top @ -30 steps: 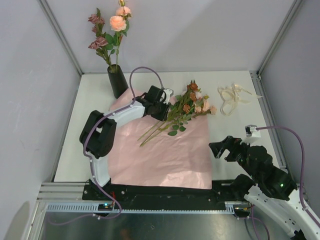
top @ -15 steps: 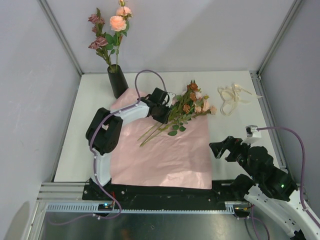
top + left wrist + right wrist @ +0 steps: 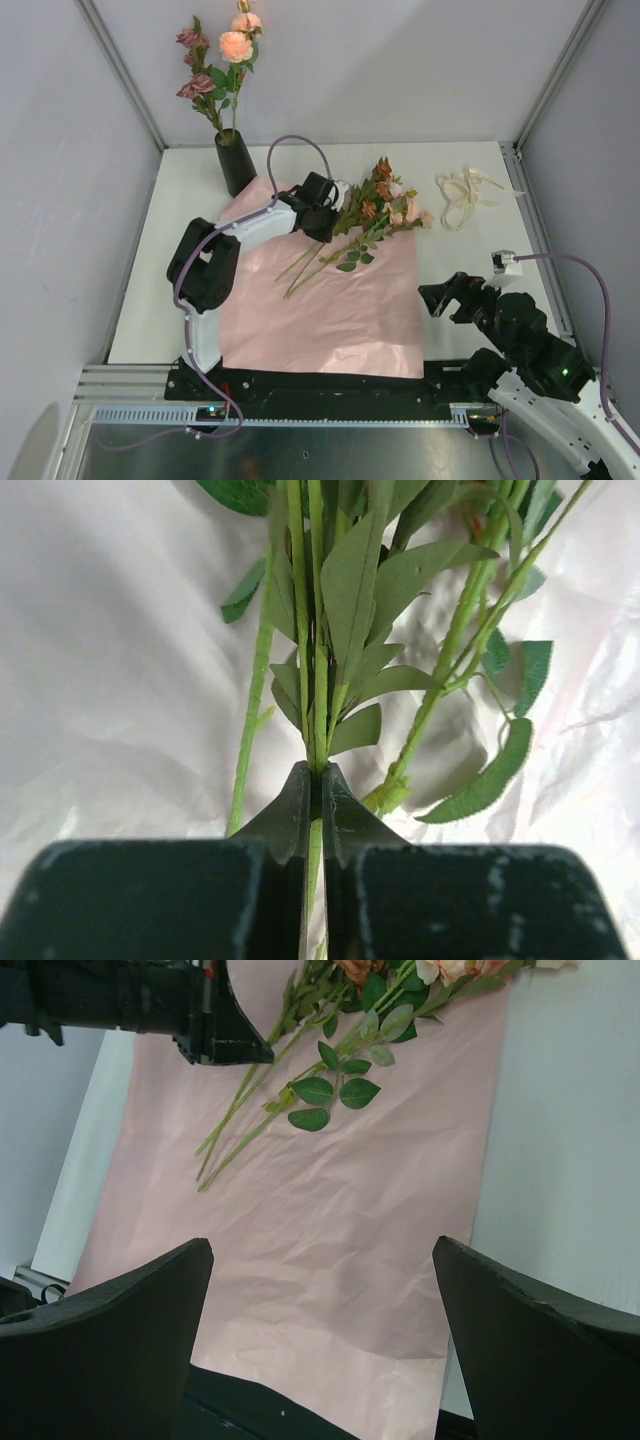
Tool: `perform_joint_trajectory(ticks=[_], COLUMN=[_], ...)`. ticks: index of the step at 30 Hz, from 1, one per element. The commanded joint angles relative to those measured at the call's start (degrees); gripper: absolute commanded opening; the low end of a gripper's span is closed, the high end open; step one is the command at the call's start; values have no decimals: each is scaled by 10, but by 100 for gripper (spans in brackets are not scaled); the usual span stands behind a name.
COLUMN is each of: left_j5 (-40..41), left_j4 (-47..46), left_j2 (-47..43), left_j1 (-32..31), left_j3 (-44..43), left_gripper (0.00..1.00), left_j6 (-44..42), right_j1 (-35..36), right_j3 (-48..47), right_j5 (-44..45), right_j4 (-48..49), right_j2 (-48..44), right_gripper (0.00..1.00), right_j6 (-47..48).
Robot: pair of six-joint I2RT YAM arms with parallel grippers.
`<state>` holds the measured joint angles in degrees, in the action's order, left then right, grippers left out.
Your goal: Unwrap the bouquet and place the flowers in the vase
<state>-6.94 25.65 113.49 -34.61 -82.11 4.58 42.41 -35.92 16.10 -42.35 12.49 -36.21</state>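
Since a second ago the left gripper (image 3: 330,212) has pushed in across the sheet to the bundle and its jaws have come together. The loose flowers (image 3: 372,212) have shifted slightly with it. The wrist view confirms the result: the two fingers (image 3: 290,815) are pinched tight on a single stem (image 3: 318,670), just below a cluster of leaves, and neighbouring stems lie free on either side. The right gripper (image 3: 441,296) hangs over the near-right part of the table (image 3: 490,250), fingers spread wide and holding nothing.

Location: the flowers lie flat on the pink paper sheet (image 3: 330,310), heads toward the far right and cut ends toward the near left. The vase (image 3: 236,162) stands upright just beside the sheet's far-left corner, with several roses (image 3: 228,55) in it. The cream ribbon (image 3: 462,197) lies apart at the far right.

Handling assessment: a light article, long and probably top-heavy. The stem is thin and looks smooth, so it is likely to swivel in a two-finger pinch. Heads and leaves appear soft and liable to crush. The bare stem below the foliage is the sound place to hold. Leaves interlaced with adjacent stems may drag those along on lifting. The vase is narrow and partly occupied, so the cut end will need steady alignment.
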Motion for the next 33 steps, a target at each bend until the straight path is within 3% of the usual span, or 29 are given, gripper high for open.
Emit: perform_joint_trajectory(ticks=[1, 11, 18, 26, 33], left_j5=[29, 140, 175, 221, 201], left_j4=[-6, -24, -106, -341, -515], left_j2=[-91, -204, -299, -381, -370], left_j1=[-3, 5, 27, 134, 219], left_j3=[-8, -4, 8, 75, 83], left_gripper=[0, 0, 0, 0, 0], left_j6=[24, 47, 30, 21, -26], right_j1=[2, 3, 2, 2, 2], right_j3=[-9, -8, -9, -9, -9], right_j5=[12, 15, 13, 15, 30], right_j4=[17, 17, 17, 17, 16], right_j2=[-7, -7, -7, -5, -9], right_gripper=[99, 99, 99, 99, 99], right_j6=[4, 4, 4, 5, 3])
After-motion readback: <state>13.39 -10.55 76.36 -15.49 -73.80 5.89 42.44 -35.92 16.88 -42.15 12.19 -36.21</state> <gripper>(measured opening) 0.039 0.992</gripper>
